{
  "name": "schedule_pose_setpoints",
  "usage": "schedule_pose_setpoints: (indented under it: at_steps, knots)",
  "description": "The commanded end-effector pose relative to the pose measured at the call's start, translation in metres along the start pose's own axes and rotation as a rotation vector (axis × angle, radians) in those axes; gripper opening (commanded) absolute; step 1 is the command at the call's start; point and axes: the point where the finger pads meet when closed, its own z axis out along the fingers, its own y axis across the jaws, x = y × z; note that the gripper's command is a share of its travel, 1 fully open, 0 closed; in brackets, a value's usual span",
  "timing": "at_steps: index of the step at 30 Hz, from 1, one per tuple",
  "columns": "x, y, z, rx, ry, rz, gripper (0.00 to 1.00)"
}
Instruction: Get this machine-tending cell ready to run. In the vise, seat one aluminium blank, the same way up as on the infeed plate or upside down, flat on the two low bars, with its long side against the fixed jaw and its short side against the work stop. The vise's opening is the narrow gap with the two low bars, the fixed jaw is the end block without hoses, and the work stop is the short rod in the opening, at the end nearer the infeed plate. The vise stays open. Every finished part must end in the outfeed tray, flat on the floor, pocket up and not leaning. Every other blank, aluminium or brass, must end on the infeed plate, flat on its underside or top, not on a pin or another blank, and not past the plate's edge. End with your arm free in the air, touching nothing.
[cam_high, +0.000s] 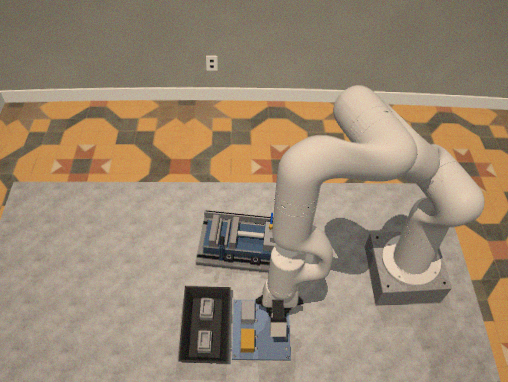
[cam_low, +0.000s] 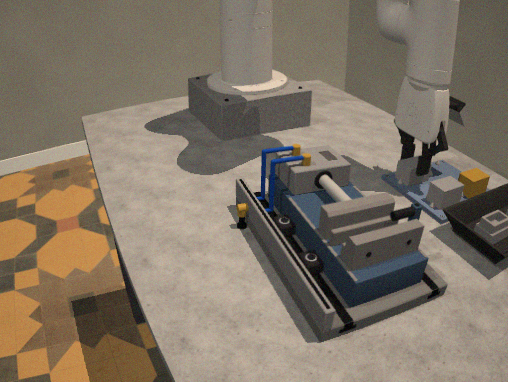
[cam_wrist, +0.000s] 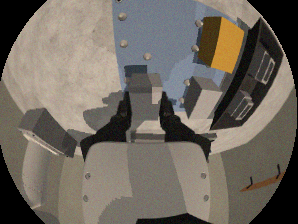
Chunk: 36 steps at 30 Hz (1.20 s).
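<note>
My gripper (cam_high: 278, 316) is shut on an aluminium blank (cam_high: 279, 329) at the right side of the blue infeed plate (cam_high: 261, 331). The blank sits at plate level. It also shows between the fingers in the wrist view (cam_wrist: 143, 98) and in the exterior view (cam_low: 410, 172). A second aluminium blank (cam_high: 248, 311) and a brass blank (cam_high: 247, 340) lie on the plate's left side. The black outfeed tray (cam_high: 205, 324) holds two finished parts (cam_high: 206, 308) (cam_high: 204, 341), pocket up. The vise (cam_low: 345, 220) stands open with nothing in its gap; the work stop rod (cam_low: 402, 214) shows at the plate end.
The fixed jaw (cam_low: 385, 245) is the near block of the vise; blue hoses (cam_low: 272, 170) rise at its far end. My arm's base block (cam_high: 409, 272) stands to the right. The tray sits close against the plate's left edge.
</note>
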Motion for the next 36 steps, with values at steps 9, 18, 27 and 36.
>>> schedule_pose_setpoints:
  at_steps: [9,18,27,36]
  knots:
    - [0.0,0.001,-0.003,-0.002,0.0,0.0,0.0]
    - [0.0,0.001,-0.013,-0.002,0.0,0.0,0.0]
    - [0.0,0.001,-0.029,-0.002,0.0,0.0,0.0]
    - [0.0,0.0,-0.06,-0.002,0.001,0.0,0.0]
